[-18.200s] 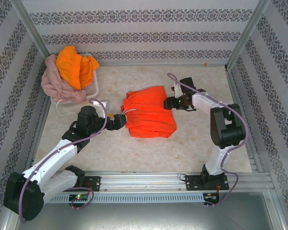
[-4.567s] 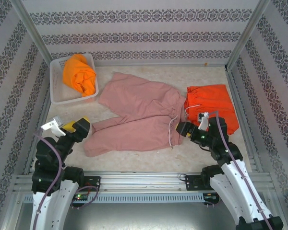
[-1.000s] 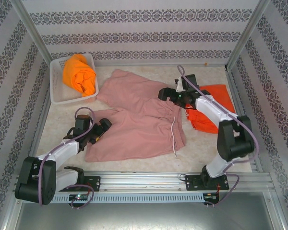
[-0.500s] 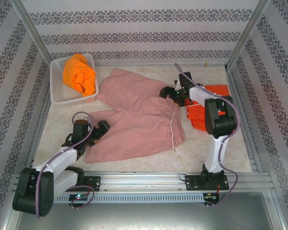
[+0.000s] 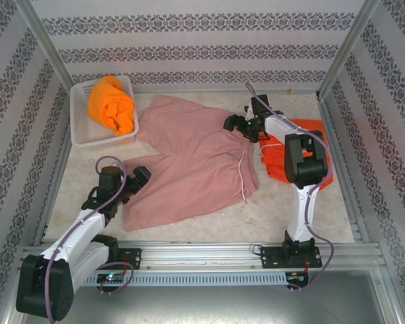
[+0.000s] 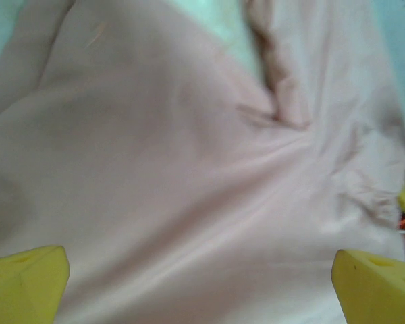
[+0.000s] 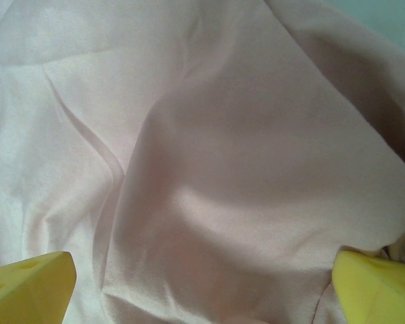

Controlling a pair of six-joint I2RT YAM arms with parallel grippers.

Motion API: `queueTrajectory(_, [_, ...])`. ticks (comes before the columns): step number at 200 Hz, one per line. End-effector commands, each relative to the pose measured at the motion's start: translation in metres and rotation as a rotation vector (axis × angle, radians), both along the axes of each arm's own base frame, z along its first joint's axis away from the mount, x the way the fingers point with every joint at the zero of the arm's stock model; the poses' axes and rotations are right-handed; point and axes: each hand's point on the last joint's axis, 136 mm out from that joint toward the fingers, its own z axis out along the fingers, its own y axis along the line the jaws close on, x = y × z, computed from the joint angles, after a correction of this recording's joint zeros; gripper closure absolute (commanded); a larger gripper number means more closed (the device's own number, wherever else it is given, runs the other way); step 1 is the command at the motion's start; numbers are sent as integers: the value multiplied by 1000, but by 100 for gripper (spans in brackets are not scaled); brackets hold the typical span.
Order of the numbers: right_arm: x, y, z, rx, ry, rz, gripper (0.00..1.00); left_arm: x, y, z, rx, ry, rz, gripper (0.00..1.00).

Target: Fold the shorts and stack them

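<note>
PINK SHORTS NEXT: The dusty pink shorts (image 5: 196, 162) lie spread flat mid-desk, waistband to the right and legs running left. The left claw (image 5: 138, 181), fingers apart, sits at the near leg's hem. The right claw (image 5: 232, 123), likewise apart, hovers over the far end of the waistband. The folded red-orange shorts (image 5: 316, 127) lie just beside the waist, and the yellow-orange shorts (image 5: 111, 102) fill the white mesh basket (image 5: 81, 138) at far left. Bare desk (image 5: 290, 209) along the near edge leaves room for a fold.
</note>
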Motion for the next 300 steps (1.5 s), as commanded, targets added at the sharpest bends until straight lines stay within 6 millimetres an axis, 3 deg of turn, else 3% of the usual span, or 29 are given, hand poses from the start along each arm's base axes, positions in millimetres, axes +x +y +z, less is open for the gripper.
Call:
queueTrajectory(1, [-12, 13, 51, 38, -84, 44, 2, 3, -2, 28, 16, -52, -23, 0])
queueTrajectory(37, [-41, 2, 100, 13, -197, 49, 2, -4, -7, 28, -7, -43, -44, 0])
queueTrajectory(65, [-62, -32, 109, -82, -232, -8, 2, -9, -6, 15, -22, -22, -32, 0])
queueTrajectory(106, [-81, -76, 82, -135, -159, -81, 2, -9, -7, 15, -30, -25, -32, 0])
queueTrajectory(149, [-89, -99, 32, -152, -34, -115, 2, -9, -8, 16, -31, -25, -36, 0])
queueTrajectory(203, [-94, -147, -22, -163, 114, -223, 2, -14, -3, 14, -14, -27, -16, 0])
queueTrajectory(227, [-101, -166, -30, -182, 144, -253, 2, -16, -1, 13, -8, -27, -11, 0])
queueTrajectory(268, [-113, -190, -27, -241, 155, -265, 2, -18, 0, 10, -3, -16, -9, 0])
queueTrajectory(300, [-115, -190, -23, -230, 151, -263, 2, -19, 1, 14, 7, -13, -10, 0])
